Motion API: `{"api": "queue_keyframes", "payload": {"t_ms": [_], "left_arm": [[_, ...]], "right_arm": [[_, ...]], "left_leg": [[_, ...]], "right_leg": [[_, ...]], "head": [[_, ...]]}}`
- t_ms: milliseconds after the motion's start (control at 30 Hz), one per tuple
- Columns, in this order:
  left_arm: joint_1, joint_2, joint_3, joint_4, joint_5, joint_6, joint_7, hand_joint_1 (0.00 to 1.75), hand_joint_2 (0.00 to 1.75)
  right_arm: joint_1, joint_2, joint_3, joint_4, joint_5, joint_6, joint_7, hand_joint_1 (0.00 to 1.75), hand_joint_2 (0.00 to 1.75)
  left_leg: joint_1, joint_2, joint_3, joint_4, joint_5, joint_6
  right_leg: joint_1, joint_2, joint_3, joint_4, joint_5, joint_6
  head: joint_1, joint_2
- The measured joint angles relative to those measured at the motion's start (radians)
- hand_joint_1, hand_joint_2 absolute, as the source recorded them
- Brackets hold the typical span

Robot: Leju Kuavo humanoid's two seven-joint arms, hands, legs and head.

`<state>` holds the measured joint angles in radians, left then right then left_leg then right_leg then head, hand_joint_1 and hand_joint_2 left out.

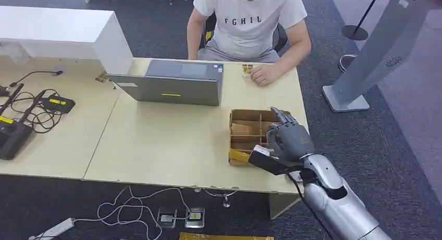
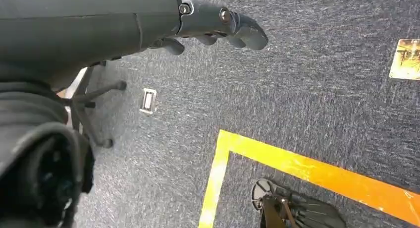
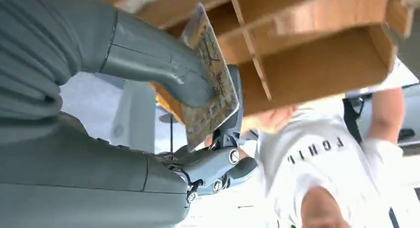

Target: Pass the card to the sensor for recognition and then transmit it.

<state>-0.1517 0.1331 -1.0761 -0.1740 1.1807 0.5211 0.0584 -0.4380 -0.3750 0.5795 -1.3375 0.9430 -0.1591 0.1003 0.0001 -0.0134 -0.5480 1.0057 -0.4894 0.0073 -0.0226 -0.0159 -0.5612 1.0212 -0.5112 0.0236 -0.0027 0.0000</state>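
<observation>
My right hand [image 1: 288, 139] hovers over the near right corner of the table, above a cardboard box [image 1: 249, 126] split into compartments. It pinches a worn gold-printed card [image 3: 214, 84] between the thumb [image 3: 158, 64] and the fingers behind it, and the card stands tilted in front of the box [image 3: 317, 64]. In the head view the wrist camera juts out from the hand toward the left. My left hand [image 2: 218, 22] hangs over the carpet with its fingers stretched out and nothing in them.
A person in a white T-shirt [image 1: 249, 21] sits across the table, one hand [image 1: 265, 73] resting near small gold items [image 1: 246, 69]. A grey laptop [image 1: 172, 82] lies mid-table, and cables and black devices [image 1: 31, 112] at the left. A grey kiosk stand [image 1: 375, 52] rises at the right.
</observation>
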Motion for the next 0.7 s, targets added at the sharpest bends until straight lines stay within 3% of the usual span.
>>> {"api": "queue_keyframes", "payload": {"t_ms": [233,500,700], "left_arm": [[0.0,0.0,0.0,0.0,-0.006,-0.011,-0.019,0.0,0.0],[0.001,0.0,0.0,0.0,-0.027,-0.027,-0.035,0.0,0.0],[0.0,-0.001,0.0,0.0,-0.046,-0.031,-0.034,0.0,0.0]], "right_arm": [[-0.038,0.0,-0.017,-0.045,0.028,-0.039,-0.017,1.75,1.75],[-0.164,-0.002,-0.112,-0.246,0.067,0.003,-0.012,1.75,1.75],[-0.182,0.027,-0.142,-0.244,0.143,-0.074,-0.1,1.75,1.75]], "left_leg": [[0.0,0.0,0.0,0.0,0.0,0.0],[0.0,0.0,0.0,0.0,0.001,-0.001],[0.0,0.0,0.0,0.0,0.001,-0.001]], "right_leg": [[0.0,0.001,0.0,0.0,0.0,0.0],[0.0,0.0,0.0,0.0,0.001,0.0],[0.0,0.0,0.0,0.0,0.001,0.0]], "head": [[0.0,0.0],[0.0,0.0],[0.0,0.0]]}}
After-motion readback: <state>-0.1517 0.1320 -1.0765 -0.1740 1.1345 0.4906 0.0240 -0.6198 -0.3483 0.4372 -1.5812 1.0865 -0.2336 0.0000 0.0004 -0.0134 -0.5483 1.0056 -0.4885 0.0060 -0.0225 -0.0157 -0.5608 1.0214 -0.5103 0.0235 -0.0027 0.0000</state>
